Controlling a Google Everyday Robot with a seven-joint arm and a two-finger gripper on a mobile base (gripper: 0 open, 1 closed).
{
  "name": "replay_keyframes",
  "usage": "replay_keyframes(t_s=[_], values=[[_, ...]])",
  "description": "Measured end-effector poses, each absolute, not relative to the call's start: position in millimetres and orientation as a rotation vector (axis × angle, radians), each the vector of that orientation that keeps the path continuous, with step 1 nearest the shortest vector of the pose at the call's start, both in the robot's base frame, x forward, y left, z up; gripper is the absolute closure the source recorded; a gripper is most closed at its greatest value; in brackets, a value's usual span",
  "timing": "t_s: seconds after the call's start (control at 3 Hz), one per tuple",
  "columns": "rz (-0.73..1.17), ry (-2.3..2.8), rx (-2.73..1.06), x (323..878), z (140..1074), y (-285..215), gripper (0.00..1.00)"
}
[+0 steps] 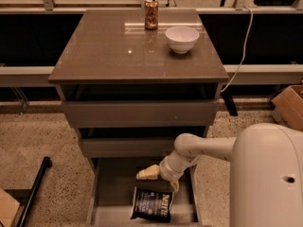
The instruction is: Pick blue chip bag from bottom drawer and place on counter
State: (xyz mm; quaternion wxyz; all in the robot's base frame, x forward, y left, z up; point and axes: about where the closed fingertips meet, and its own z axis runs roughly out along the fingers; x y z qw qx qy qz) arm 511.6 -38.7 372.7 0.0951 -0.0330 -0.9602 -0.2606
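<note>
In open bottom drawer (116,184), blue chip bag (152,204) flat, fingers (147,172) just above, spread wide, w/ nothing held

Looks like an office or lab test area, not a home: speckled terrazzo floor (38,145), long grey window ledge (23,74), dangling white cable (244,41), brown cardboard box (289,105). Cream two-finger gripper (158,179), fingers spread, hangs over the grey bottom drawer (113,183).

Glossy reflective counter (118,56); smooth cream hand (161,179) over matt grey bottom drawer (116,183), near crinkly blue chip bag (152,204).
</note>
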Motion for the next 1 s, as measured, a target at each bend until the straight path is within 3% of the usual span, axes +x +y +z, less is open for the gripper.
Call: replay_keyframes(t_s=[1.0], values=[[-0.717,-2.827,-0.346,537.5,254.1,-45.8,0.00]])
